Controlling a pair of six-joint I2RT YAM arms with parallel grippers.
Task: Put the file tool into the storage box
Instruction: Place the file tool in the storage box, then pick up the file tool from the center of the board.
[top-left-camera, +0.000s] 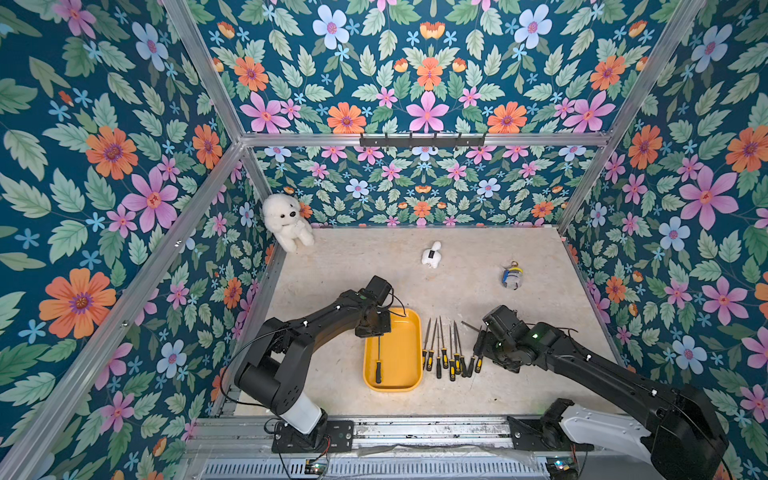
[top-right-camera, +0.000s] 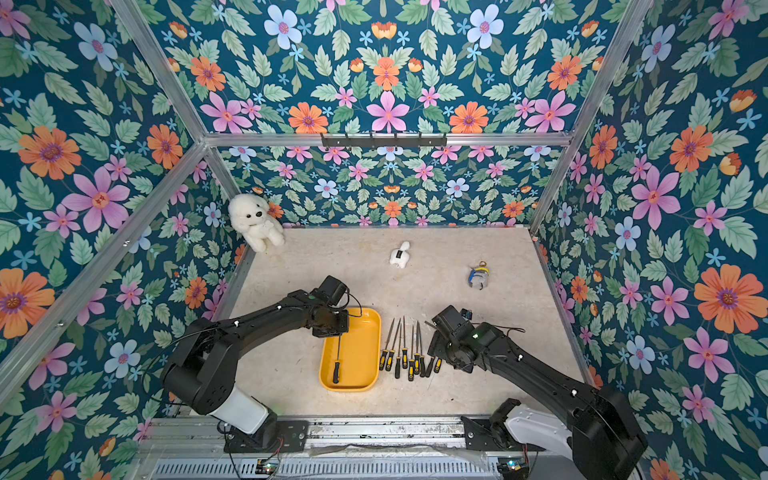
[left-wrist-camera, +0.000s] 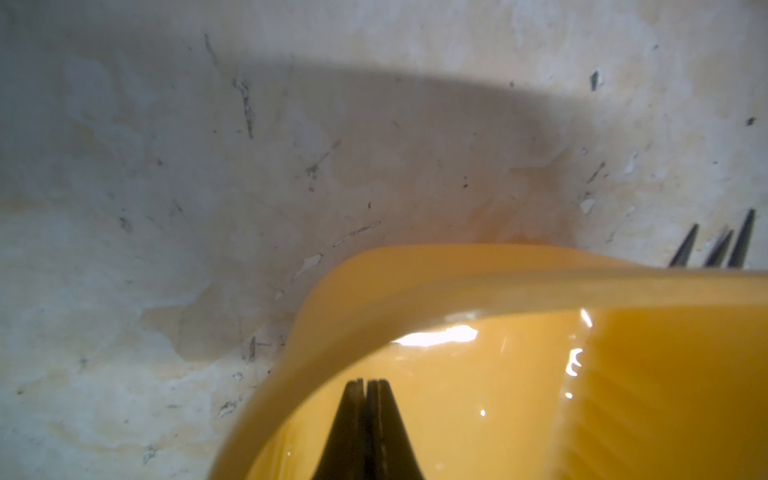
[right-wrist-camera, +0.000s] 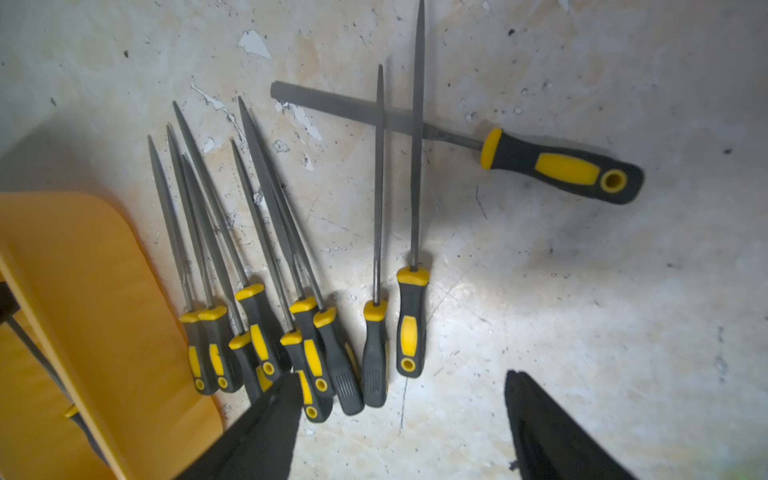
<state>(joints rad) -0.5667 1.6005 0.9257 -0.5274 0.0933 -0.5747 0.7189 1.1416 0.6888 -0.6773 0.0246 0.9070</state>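
The right gripper (right-wrist-camera: 401, 379) hangs wide open and empty over the row of files (right-wrist-camera: 266, 291), its jaws straddling the handle ends at the bottom of the right wrist view. The storage box (top-left-camera: 401, 349) sits at lower centre in both top views, just left of the row, with one file (top-left-camera: 378, 370) already lying along its left side. The left gripper (left-wrist-camera: 365, 386) is pinched shut on nothing, poised over the box's far end. The pick looks best made on one of the two files (right-wrist-camera: 411, 324) standing apart at the right of the row, since the others are bunched with handles touching. The jaws should come down square across a single handle and lift straight up, as both blades lie across the large flat file (right-wrist-camera: 540, 162). That crossing shows only in the right wrist view; in the top views the right arm covers most of it. Only the top views show the boxed file whole; the left wrist view shows rim, table and the tips of other files.
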